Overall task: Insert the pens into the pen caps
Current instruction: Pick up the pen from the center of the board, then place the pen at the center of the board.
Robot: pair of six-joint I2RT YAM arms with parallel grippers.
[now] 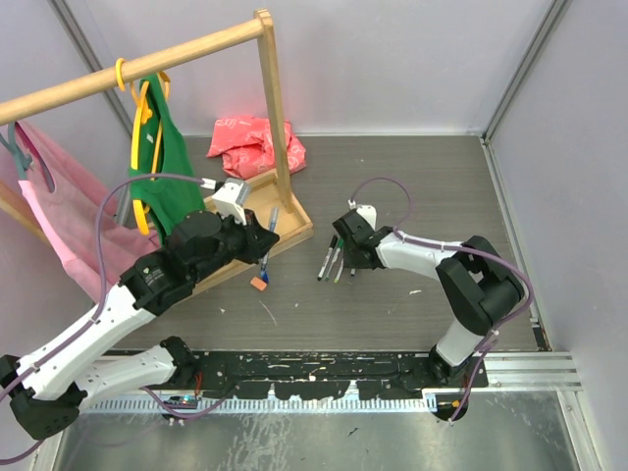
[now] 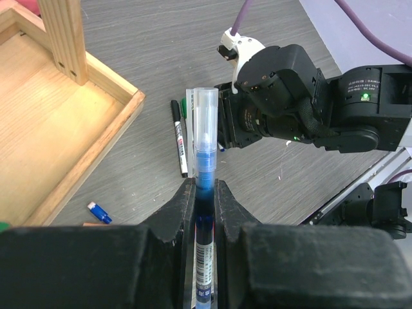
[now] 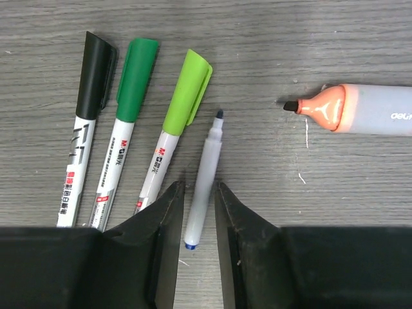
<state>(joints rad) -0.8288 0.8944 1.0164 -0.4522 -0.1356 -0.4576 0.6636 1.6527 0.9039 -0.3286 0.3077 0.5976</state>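
Observation:
My left gripper (image 2: pixel 204 187) is shut on a blue pen (image 2: pixel 206 154) that points away from the wrist and wears a clear cap (image 2: pixel 206 112). It is held above the table near the wooden tray (image 2: pixel 96 148). My right gripper (image 3: pixel 195 190) is low over the table. Its jaws straddle a thin uncapped white pen (image 3: pixel 205 167) with a blue tip, and a narrow gap shows on each side. Left of it lie three capped pens: black (image 3: pixel 87 122), green (image 3: pixel 125 122) and light green (image 3: pixel 177 122). An uncapped orange marker (image 3: pixel 360 109) lies to the right. A small blue cap (image 2: pixel 99 212) rests near the tray.
A wooden clothes rack (image 1: pixel 275 108) stands on the tray base (image 1: pixel 294 231) at the back left, with green (image 1: pixel 162 167) and pink garments (image 1: pixel 59 216) hanging from it. A red bag (image 1: pixel 250 142) lies behind it. An orange cap (image 1: pixel 259 283) lies below the tray corner.

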